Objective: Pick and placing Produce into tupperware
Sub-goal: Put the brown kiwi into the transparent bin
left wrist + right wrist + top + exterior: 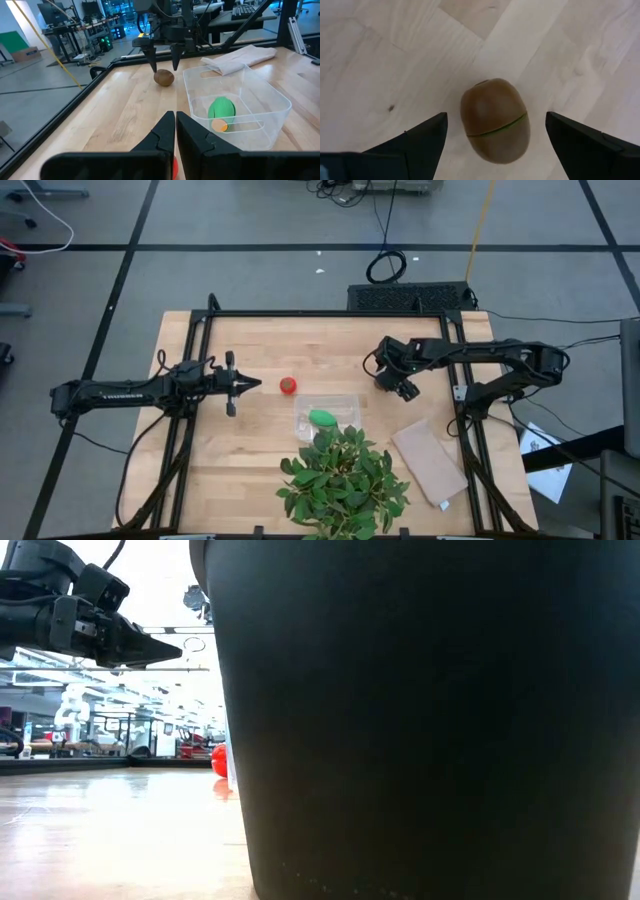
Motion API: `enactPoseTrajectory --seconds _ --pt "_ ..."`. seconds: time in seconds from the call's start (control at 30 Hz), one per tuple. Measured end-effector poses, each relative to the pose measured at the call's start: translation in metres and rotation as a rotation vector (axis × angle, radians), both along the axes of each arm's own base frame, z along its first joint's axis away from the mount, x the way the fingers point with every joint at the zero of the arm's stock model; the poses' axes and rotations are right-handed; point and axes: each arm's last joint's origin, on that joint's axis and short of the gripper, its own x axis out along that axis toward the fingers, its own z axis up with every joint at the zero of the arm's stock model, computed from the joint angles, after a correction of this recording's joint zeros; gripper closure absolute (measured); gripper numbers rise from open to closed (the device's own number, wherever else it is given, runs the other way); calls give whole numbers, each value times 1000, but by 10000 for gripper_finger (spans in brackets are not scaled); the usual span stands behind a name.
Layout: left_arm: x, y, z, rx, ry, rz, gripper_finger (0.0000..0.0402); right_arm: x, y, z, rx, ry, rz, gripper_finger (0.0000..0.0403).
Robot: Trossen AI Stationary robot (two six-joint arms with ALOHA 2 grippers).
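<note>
Wooden table (250, 450) fills the high view's centre. Left gripper (257, 385), fingers pressed together, sits left; tomato (288, 385) beside it. Centre, tupperware (344, 406) holds the green piece (321, 418). Right gripper (400, 388), fingers spread, hovers over the kiwi (495, 127).

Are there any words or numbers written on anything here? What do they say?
No text can be read for sure.
Pale lettering on the left dark robot arm: too small to read.
Red round toy tomato, brown kiwi-like ball, clear plastic rectangular container holding the bright green oblong piece: no writing shows.
Flat tan rectangular sheet: no writing shows.
</note>
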Motion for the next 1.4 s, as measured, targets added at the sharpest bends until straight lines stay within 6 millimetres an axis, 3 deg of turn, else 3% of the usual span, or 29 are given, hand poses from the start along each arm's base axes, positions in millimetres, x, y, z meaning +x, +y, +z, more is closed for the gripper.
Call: enactPoseTrajectory --seconds 0.3,0.6,0.83,1.2,1.4 --pt "0 0 0 0 0 0 380 2 -1 -9 -1 -35 -11 74" --pt "0 0 0 0 0 0 380 9 -3 -36 36 72 -14 74" --pt "0 0 -1 -1 7 0 380 10 -3 -36 45 61 -60 77" --pt "0 0 -1 -4 7 0 380 9 -3 -36 56 68 -81 168" --pt "0 0 -1 -5 6 1 380 13 -4 -29 52 49 -96 171"
